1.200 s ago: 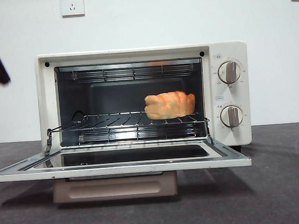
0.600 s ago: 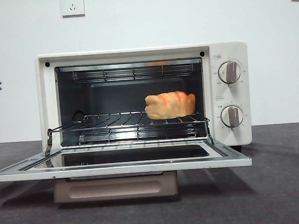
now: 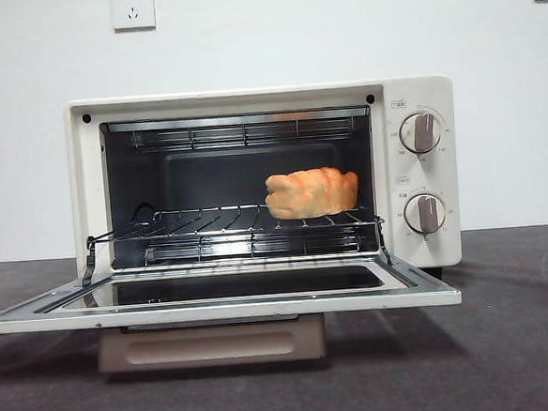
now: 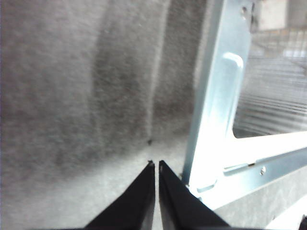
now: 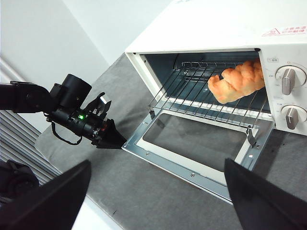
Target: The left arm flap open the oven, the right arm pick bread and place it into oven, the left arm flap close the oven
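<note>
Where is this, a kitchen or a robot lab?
Probably a robot lab: a toaster oven with bread inside sits on a bare grey table against a plain white wall, and a black robot arm reaches in.

We see a dark grey surface (image 3: 510, 358). On it stands the oven (image 3: 417, 97). Its open door (image 3: 220, 308) hangs just above the surface.

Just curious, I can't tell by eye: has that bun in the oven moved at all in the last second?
No. The bun sits at the same spot on the wire rack, level with the lower knob.
</note>
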`<move>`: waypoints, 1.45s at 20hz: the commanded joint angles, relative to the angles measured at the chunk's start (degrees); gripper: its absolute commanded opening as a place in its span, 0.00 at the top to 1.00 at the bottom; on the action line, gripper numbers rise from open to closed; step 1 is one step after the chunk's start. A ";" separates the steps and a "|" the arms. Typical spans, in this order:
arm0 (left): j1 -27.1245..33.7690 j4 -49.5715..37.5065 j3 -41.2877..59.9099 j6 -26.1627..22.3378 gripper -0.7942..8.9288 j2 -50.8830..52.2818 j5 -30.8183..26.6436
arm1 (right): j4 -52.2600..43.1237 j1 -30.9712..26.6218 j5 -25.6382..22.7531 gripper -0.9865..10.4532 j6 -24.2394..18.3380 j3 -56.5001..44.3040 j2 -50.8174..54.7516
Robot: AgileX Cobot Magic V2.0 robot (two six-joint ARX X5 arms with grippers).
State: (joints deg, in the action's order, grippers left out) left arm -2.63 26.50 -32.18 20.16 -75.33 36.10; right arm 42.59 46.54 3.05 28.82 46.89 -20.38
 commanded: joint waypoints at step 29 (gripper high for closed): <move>1.66 -41.48 -4.24 35.60 0.90 0.85 14.58 | -0.57 0.48 -0.09 0.53 2.03 0.96 -0.07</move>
State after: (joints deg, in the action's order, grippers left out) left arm -0.97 -14.41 -35.75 51.57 -74.24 50.74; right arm 42.59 46.54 3.05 30.35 46.89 -20.38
